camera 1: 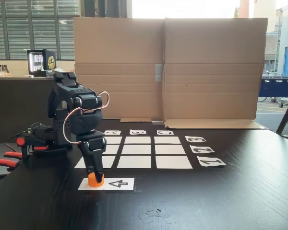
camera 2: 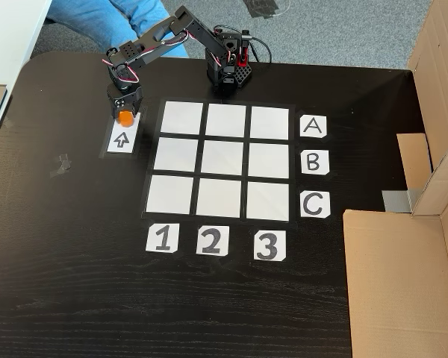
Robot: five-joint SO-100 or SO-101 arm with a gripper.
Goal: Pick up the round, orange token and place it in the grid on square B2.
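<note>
Since the round, orange token (camera 1: 96, 181) sits on the arrow strip (camera 1: 116, 183) at the lower left of one fixed view, outside the grid (camera 1: 170, 149), the task looks to be at its very start: nothing has been carried over, and square B2 (camera 2: 224, 158), the centre cell, lies bare in the other fixed view. What the pictures do show is the gripper (camera 1: 94, 171) lowered straight onto the token, its dark fingers reaching down to the token's top, so the pick-up is the step in hand. From above, the gripper (camera 2: 125, 112) covers only the upper part of the token (camera 2: 125, 117) in the upper left of the frame, with much of its orange top showing just above the printed arrow. Whether the fingers are clenched on the token or merely set around it I cannot tell; the jaws are too small and dark to read in either view. The token appears to rest on the strip, not lifted. Left to do, as I judge it: secure the grasp, raise the token, carry it rightward to the grid, and set it down there on one of the white cells.
</note>
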